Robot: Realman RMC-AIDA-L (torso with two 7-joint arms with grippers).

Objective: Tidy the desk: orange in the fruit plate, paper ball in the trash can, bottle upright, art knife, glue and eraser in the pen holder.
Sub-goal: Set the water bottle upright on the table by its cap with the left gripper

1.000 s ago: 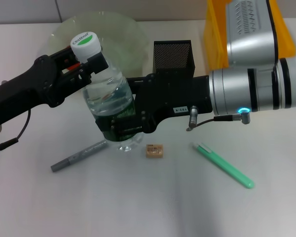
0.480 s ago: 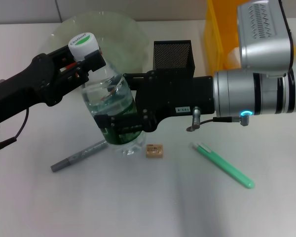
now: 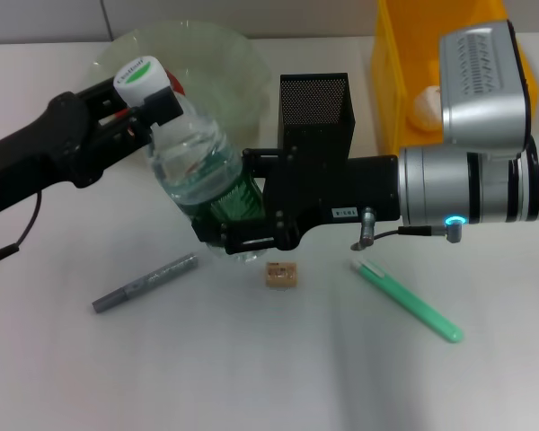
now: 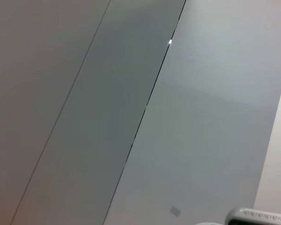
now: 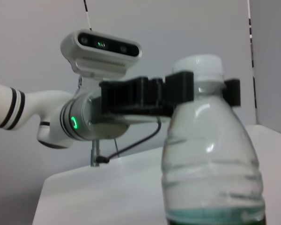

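Head view: one bottle (image 3: pixel 200 180), tilted, clamped at the neck by left gripper (image 3: pixel 153 106) and around the lower body by right gripper (image 3: pixel 242 235). Near the bottle, on white desk (image 3: pixel 269 368): one grey art knife (image 3: pixel 145 282), one eraser (image 3: pixel 281 273), one green glue stick (image 3: pixel 407 301). Behind the bottle: black mesh pen holder (image 3: pixel 313 101), glass fruit plate (image 3: pixel 220 54). Beyond the holder: yellow trash can (image 3: pixel 393 81) containing one paper ball (image 3: pixel 426 106).

The bottle (image 3: pixel 202 184) is clear, glossy, ribbed plastic with a smooth white cap. The pen holder (image 3: pixel 313 112) is matt black metal mesh. The bench (image 3: pixel 251 368) is smooth, matt white.
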